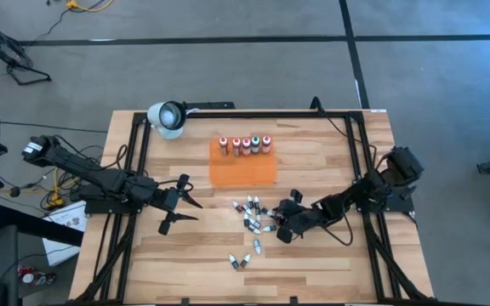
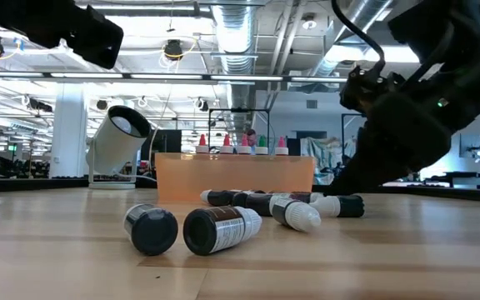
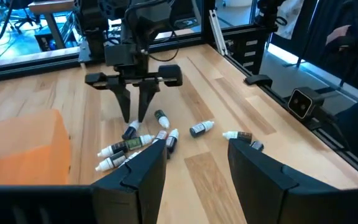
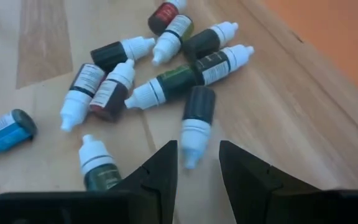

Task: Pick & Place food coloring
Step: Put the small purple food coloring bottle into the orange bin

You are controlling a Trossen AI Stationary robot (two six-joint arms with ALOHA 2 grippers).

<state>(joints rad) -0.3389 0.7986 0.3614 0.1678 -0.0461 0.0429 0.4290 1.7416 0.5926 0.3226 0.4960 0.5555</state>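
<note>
Several small food coloring vials (image 1: 253, 217) with white tips lie in a loose pile on the wood, also seen in the right wrist view (image 4: 166, 81). Three more vials (image 1: 240, 260) lie nearer the table's front edge, close to the camera in the low view (image 2: 215, 228). Several larger red- and green-capped bottles (image 1: 245, 144) stand upright on the far part of the orange tray (image 1: 242, 170). My right gripper (image 1: 282, 224) (image 4: 197, 158) is open, low, just right of the pile. A dark vial (image 4: 196, 121) points its white tip into the gap between the fingers. My left gripper (image 1: 192, 211) (image 3: 194, 152) is open, left of the pile, touching nothing.
A white round lamp-like object (image 1: 167, 117) sits at the table's far left (image 2: 119, 137). Black frame rails (image 1: 360, 161) run along the table's sides and far edge. Bare wood (image 1: 313, 263) lies at the near right.
</note>
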